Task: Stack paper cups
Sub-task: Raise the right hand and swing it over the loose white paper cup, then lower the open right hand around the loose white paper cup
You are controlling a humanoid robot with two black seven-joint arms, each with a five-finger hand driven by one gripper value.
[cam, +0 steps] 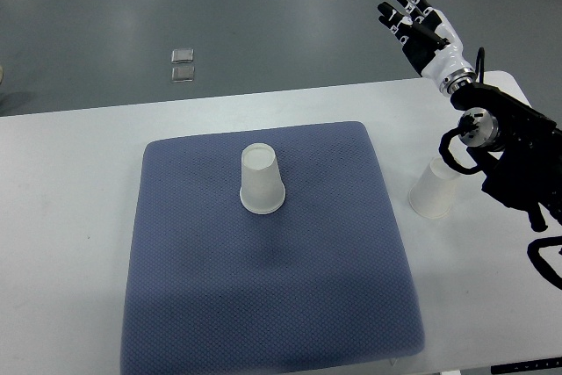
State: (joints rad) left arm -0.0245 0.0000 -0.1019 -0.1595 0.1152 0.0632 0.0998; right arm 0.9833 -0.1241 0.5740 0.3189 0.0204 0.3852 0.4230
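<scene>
Top view gives you 2 paper cups, both upside down. Left to right: the first cup (262, 180) stands just above the centre of the frame on the blue mat (219, 305), and the second cup (434, 191) sits on the bare white table (70, 217) just off the mat's right edge, partly behind the forearm. Your right hand (413, 24) is in the upper right, raised beyond the table's far edge, fingers spread and holding nothing. The second cup lies below it in the frame, under the forearm rather than ahead of the fingers, so judge on pulling back down first. No left arm shows.
</scene>
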